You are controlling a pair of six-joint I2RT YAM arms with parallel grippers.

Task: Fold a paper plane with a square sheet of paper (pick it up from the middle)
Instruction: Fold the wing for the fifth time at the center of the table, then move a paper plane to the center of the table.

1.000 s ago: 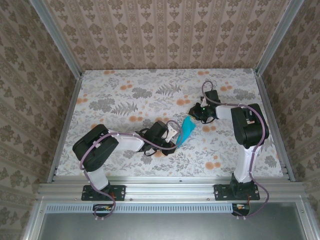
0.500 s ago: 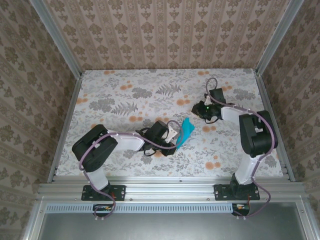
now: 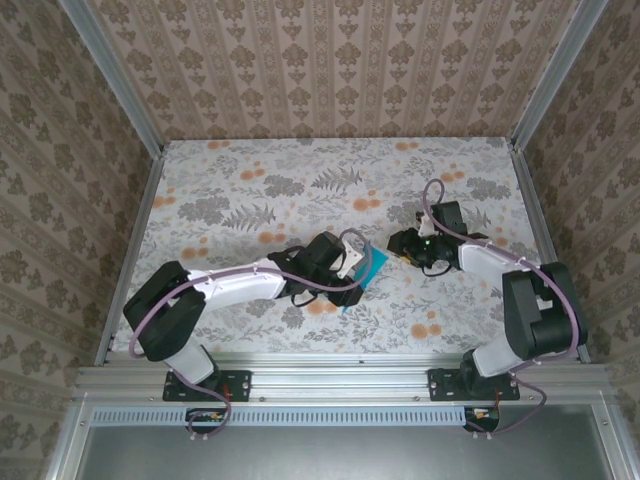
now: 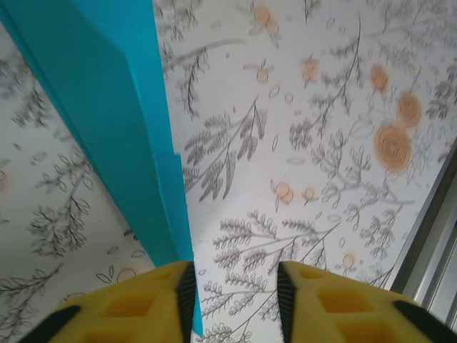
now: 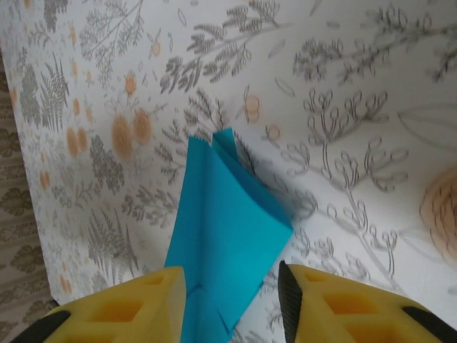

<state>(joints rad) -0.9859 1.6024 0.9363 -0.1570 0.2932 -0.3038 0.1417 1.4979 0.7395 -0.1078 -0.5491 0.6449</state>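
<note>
The teal sheet of paper (image 3: 370,272) is folded into a narrow pointed dart, like a paper plane, and rests on the floral table (image 3: 250,190) between the two arms. My left gripper (image 3: 352,264) is right beside it on its left. In the left wrist view the paper (image 4: 107,107) runs along the inner edge of the left finger (image 4: 143,300), and the left gripper (image 4: 234,275) stands open around bare table. My right gripper (image 3: 402,244) is just right of the paper. The right gripper (image 5: 232,282) is open, and the folded paper (image 5: 221,214) reaches in between its fingers, gripped by neither.
Aluminium rails (image 3: 330,378) border the table at the near edge and both sides. Patterned walls (image 3: 330,70) close off the back and sides. Bare table stretches across the far half and to the left.
Both grippers have opened. The left one let go of the paper, which still lies on the table. The right arm swung rightwards and nearer, and the left arm stretched out.
</note>
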